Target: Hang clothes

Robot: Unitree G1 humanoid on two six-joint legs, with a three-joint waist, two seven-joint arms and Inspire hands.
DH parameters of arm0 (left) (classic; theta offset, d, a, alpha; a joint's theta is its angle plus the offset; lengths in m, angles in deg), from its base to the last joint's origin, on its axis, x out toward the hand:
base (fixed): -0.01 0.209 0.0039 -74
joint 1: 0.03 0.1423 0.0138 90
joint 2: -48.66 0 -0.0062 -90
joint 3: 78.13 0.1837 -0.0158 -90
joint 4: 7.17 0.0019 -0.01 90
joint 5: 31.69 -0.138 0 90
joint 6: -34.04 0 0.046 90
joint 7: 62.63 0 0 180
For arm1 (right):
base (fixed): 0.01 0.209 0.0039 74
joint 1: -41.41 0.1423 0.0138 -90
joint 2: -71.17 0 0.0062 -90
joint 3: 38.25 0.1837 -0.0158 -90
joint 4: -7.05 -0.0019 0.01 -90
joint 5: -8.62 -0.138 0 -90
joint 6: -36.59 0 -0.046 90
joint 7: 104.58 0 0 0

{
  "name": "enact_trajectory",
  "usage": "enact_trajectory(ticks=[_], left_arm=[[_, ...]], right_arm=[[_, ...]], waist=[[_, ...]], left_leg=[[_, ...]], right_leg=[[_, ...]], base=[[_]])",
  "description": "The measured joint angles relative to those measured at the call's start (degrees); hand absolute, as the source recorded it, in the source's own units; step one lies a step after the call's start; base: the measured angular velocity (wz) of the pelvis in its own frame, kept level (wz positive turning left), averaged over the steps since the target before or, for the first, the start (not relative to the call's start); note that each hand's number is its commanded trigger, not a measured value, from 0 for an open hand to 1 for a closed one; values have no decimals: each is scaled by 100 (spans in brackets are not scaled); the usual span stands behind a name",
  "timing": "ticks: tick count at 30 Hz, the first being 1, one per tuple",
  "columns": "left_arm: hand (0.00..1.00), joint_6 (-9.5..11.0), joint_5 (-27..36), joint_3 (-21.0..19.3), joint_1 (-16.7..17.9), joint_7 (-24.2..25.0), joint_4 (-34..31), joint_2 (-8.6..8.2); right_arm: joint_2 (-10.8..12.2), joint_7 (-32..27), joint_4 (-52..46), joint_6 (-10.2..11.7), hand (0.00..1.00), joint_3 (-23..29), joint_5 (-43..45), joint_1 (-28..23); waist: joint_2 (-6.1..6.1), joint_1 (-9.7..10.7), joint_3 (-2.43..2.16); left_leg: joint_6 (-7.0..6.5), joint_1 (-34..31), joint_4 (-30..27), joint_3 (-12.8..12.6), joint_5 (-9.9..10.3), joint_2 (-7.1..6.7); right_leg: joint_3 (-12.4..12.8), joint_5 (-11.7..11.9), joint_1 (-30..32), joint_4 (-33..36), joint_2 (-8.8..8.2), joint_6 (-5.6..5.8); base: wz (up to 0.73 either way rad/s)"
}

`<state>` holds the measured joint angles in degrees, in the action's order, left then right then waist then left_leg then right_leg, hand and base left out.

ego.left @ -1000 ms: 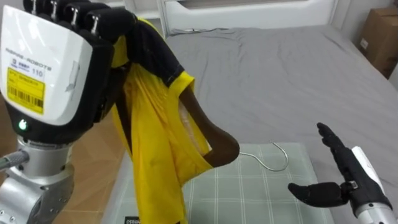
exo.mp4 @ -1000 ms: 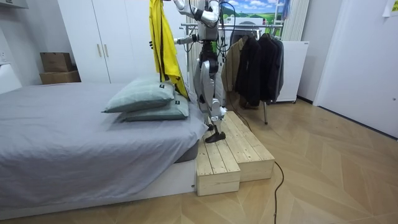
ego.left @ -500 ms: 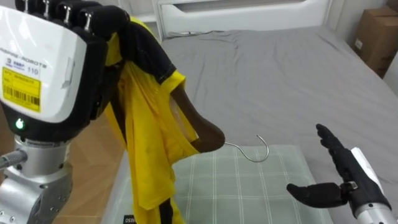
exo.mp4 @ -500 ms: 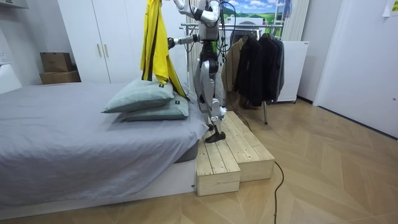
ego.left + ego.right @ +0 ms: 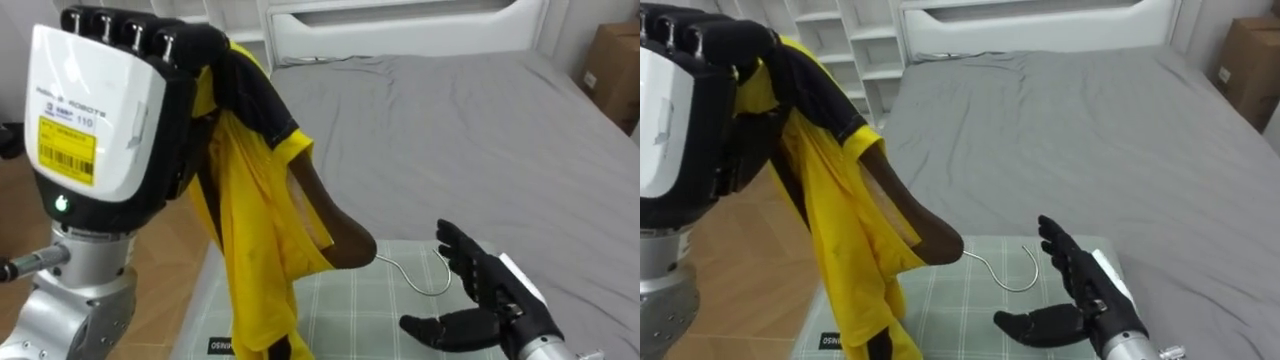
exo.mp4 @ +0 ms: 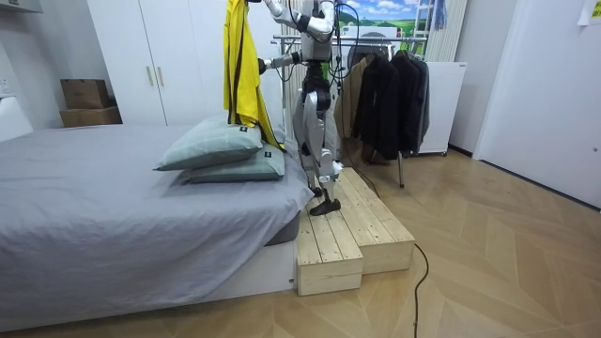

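Left hand [image 5: 100,120]: upper left, fingers clenched on yellow shirt [image 5: 250,260].
Right hand [image 5: 480,300]: lower right, fingers spread; should pinch the hanger [image 5: 345,238] squarely.

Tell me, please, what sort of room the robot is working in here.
Most likely a bedroom: a bed with grey bedding and stacked pillows, white wardrobe doors beyond it, and a rack of dark coats. The left hand holds up a yellow garment on a hanger.
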<state>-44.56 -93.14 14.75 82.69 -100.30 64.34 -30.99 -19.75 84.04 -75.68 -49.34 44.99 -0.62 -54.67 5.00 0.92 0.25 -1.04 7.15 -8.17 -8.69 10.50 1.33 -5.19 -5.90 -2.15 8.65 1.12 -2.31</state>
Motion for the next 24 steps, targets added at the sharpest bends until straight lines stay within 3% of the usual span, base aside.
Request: enact_trajectory(ticks=[12,17,24], left_arm=[[100,17,-1,195,0,-38,4,-64],[100,-82,2,371,-1,-223,3,-67],[100,-218,5,402,-77,-284,4,-314]], right_arm=[[159,31,-1,0,0,-341,-77,289],[126,24,12,-4,0,-561,-412,310],[259,-41,134,-48,0,-680,-1044,583]], waist=[[-25,-34,17],[-25,-84,17],[-54,-146,37]], left_leg=[[0,-55,-2,13,0,-8],[0,-68,-2,87,0,-3],[0,-72,-1,100,0,-5]], right_leg=[[14,0,62,-9,-9,4],[1,1,75,-4,-6,3],[-20,1,67,-3,-9,3]], base=[[-1],[0],[0]])
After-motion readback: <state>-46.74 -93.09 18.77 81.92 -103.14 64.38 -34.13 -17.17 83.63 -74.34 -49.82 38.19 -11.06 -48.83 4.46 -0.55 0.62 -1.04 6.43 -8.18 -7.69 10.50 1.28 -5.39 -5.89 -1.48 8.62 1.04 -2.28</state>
